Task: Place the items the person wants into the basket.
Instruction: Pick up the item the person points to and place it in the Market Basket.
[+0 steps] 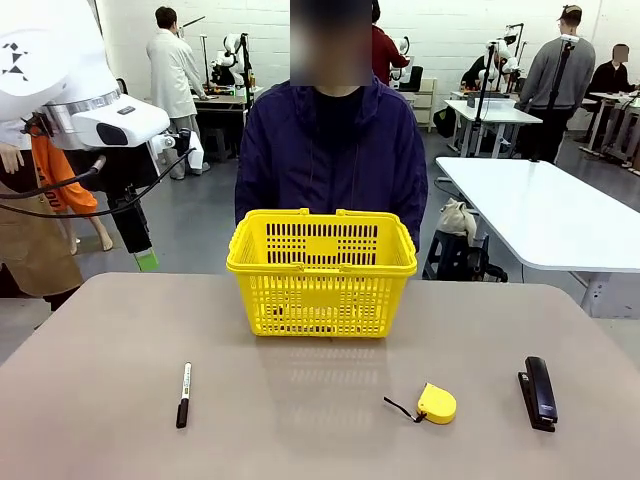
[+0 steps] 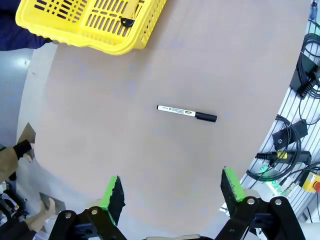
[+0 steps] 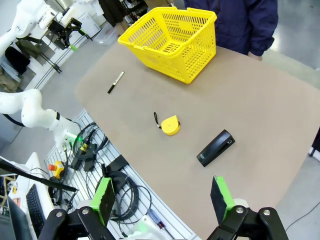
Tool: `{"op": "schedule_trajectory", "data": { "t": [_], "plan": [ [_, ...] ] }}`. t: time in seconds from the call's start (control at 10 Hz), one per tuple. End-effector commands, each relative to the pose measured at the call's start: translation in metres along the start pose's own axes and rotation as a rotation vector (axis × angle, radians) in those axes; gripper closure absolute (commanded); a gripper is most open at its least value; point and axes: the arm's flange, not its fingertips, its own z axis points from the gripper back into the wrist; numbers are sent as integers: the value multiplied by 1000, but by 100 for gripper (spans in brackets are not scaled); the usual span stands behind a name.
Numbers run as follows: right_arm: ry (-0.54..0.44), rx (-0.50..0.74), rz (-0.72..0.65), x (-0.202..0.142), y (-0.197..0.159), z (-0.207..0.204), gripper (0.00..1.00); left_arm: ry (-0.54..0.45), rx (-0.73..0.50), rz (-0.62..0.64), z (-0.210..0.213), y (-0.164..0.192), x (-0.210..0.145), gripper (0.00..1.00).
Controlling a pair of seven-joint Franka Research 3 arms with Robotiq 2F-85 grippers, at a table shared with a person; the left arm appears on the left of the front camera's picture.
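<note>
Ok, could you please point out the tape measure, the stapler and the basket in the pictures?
tape measure (image 1: 437,403): front view, middle of its yellow case.
stapler (image 1: 538,392): front view, middle of its black top.
basket (image 1: 320,300): front view, the near lattice wall.

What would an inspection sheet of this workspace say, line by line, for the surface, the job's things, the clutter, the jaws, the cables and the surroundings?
surface: grey-brown table, flat, no spill seen.
job's things: yellow basket upright at the far middle; yellow tape measure on the table, near right; what lies in the basket cannot be told.
clutter: black marker near left; black stapler near right.
grippers: left gripper and right gripper raised, jaws open, holding nothing.
cables: black cables on the slotted plate beside the table's near edge.
surroundings: person in a dark jacket behind the basket; white table farther right.
</note>
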Motion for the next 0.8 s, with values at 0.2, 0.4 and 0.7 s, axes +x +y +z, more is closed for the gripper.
{"op": "schedule_trajectory", "data": {
  "t": [0.2,0.4,0.7],
  "plan": [
    [-29,25,18,1,0,-1,0,6,3,0,2,0,-3,0],
    [-29,25,18,1,0,-1,0,6,3,0,2,0,-3,0],
    [-29,25,18,1,0,-1,0,-150,-76,-147,15,10,-44,0]
  ]
}}
